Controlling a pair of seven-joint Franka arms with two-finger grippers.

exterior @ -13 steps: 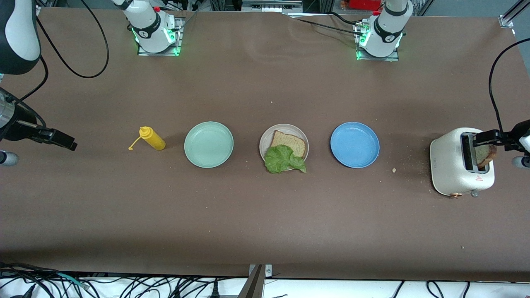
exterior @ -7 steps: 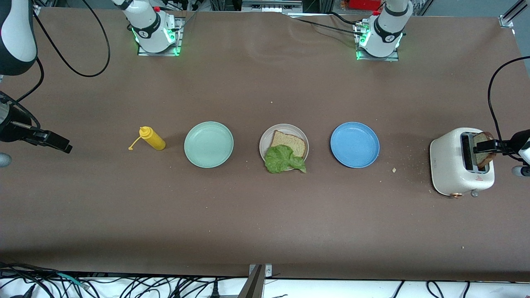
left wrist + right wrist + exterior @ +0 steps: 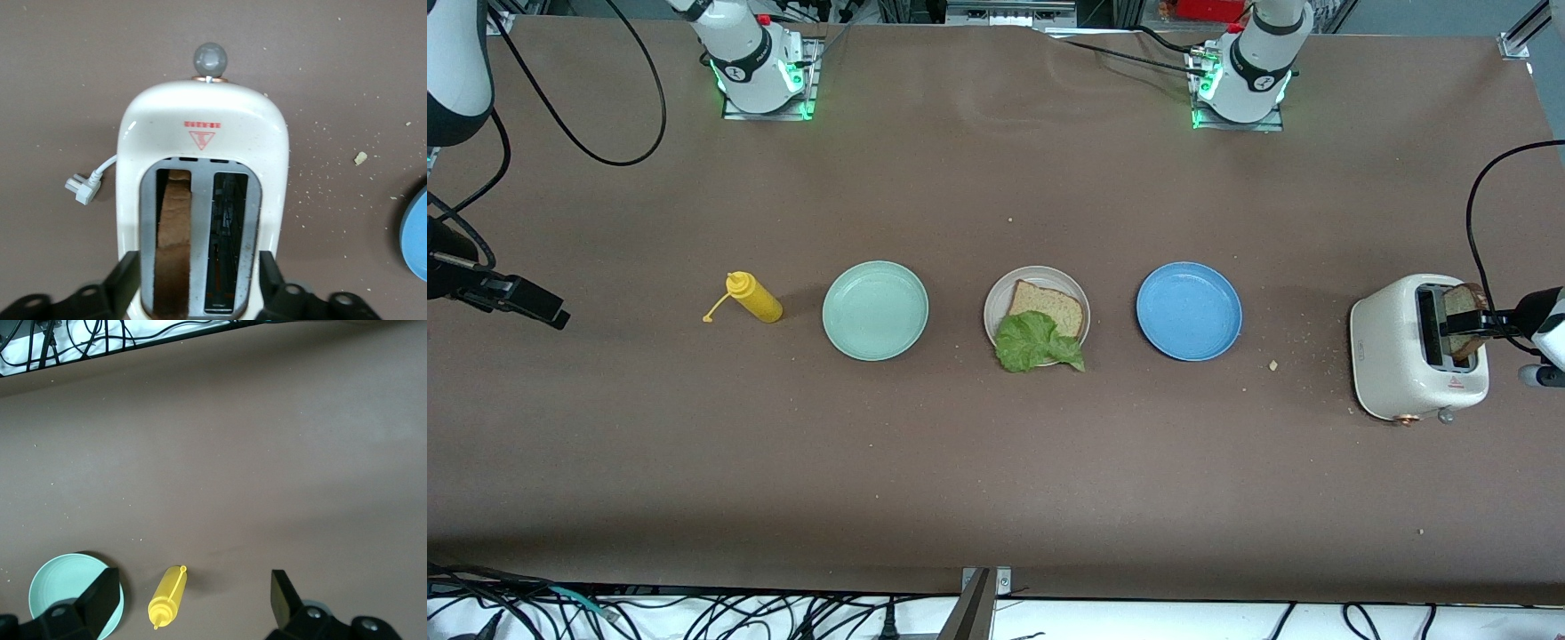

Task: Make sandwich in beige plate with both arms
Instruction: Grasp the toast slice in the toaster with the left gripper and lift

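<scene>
Left gripper (image 3: 197, 293) sits over the cream-white two-slot toaster (image 3: 1416, 348) at the left arm's end of the table, fingers (image 3: 127, 283) spread wide either side of the slots, not yet closed on the brown-crusted toast slice (image 3: 172, 247) standing in one slot. Right gripper (image 3: 193, 597) waits over bare table near the yellow squeeze bottle (image 3: 753, 297), jaws fully apart, holding nothing. Round pale beige plate (image 3: 996, 302) sits between the mint-green plate (image 3: 875, 310) and blue plate (image 3: 1189, 310), carrying one tan bread slice (image 3: 1049, 305) with a crinkled green lettuce leaf (image 3: 1035, 341) on it, overhanging the rim toward the front camera.
</scene>
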